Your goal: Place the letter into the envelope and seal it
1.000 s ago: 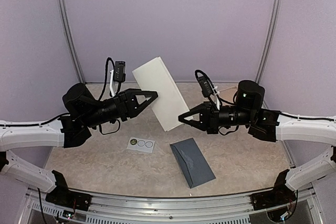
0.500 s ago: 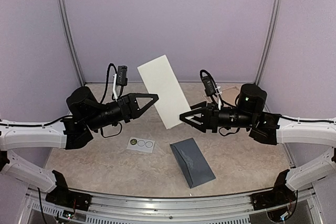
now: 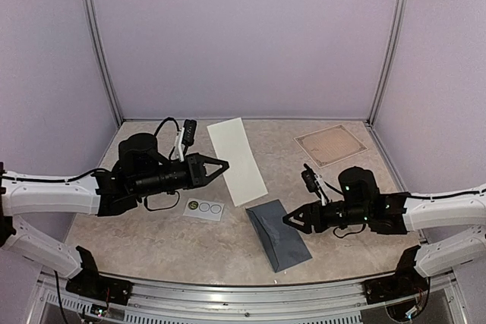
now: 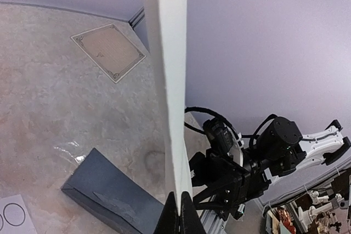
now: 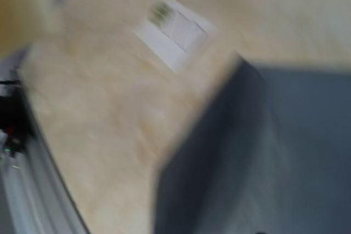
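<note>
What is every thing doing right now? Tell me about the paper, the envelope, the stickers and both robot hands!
letter, lifted off the table, tilted, pinched at one edge.
envelope, lying flat on the table, no letter in it.
sticker strip, lying flat, nothing touching it.
brown card, lying flat at the far right.
left gripper, shut on the letter.
right gripper, open, empty, low by the envelope.

Fingers [image 4: 167, 226] pinch white letter [image 4: 173, 80] edge-on; envelope [image 4: 109, 195] flat on table [image 4: 55, 97] below.
</note>
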Motion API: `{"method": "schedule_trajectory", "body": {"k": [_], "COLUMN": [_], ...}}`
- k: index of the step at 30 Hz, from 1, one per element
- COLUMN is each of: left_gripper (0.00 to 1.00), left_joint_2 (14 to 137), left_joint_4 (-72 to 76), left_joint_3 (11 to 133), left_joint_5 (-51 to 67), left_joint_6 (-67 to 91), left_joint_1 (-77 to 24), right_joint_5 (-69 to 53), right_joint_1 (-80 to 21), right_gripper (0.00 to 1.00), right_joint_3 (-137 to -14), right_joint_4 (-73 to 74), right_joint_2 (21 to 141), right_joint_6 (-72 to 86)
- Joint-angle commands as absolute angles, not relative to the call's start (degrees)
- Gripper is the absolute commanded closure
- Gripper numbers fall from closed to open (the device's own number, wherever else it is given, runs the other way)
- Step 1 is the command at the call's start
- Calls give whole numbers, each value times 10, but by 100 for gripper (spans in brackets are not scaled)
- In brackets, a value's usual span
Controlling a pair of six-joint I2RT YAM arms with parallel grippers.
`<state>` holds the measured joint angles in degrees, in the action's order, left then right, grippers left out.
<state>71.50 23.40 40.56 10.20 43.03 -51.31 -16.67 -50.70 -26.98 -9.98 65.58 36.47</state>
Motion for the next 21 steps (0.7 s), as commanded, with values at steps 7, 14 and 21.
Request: {"method": "schedule_trajectory", "body": {"k": [7,14,21], "left_gripper": [100,100,100], "left_joint_2": [846,888,941], "left_joint_4": [218,220,176], "left_joint_3": [444,457,480], "left_joint_5": [139,147,159], "left_joint_6": [537,562,586], "left_joint_1": [-572,-580,-582], "right_joint_5": [-154,-192,-153], "right_joint_1": [-514,-545,-553], "right_gripper": [39,44,44], "right_joint_3": [-223,-200,-210], "right_joint_4": [-85,-144,-151], "right_joint_2": [641,698,750], "right_joint_6": [395,401,423]}}
